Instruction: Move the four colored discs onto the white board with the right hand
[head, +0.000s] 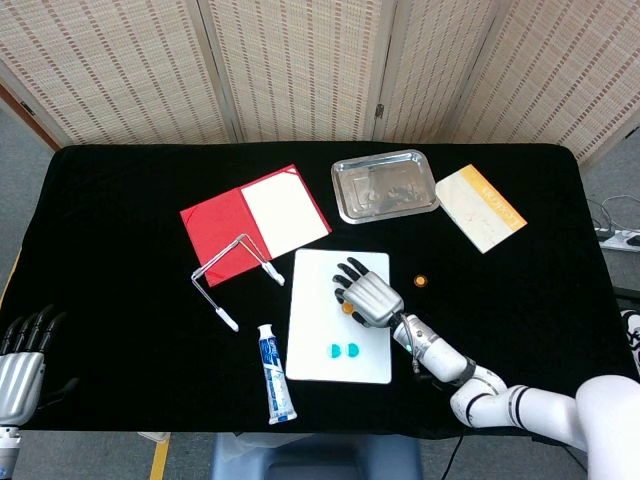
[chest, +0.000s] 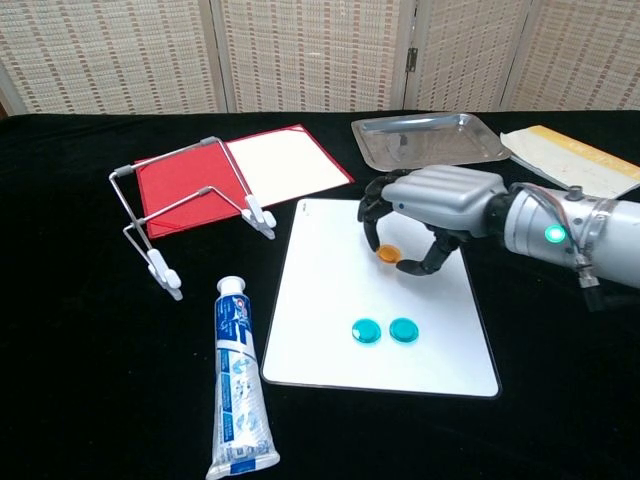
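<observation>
My right hand (head: 368, 293) (chest: 435, 200) hovers over the upper middle of the white board (head: 318, 290) (chest: 330, 280). It pinches an orange disc (head: 347, 309) (chest: 388, 253) between thumb and fingers, just above the board's surface. Two teal discs (head: 337, 350) (chest: 366, 331) (chest: 403, 329) lie side by side on the board's near half. A second orange disc (head: 421, 281) lies on the black cloth to the right of the board; the right arm hides it in the chest view. My left hand (head: 20, 365) hovers at the table's near left corner, fingers apart and empty.
A metal tray (head: 385, 186) (chest: 425, 140) and a yellow-edged booklet (head: 480, 207) lie behind the board. A red folder (head: 255, 215), a wire stand (head: 232, 270) and a toothpaste tube (head: 276, 375) (chest: 238, 375) lie to its left.
</observation>
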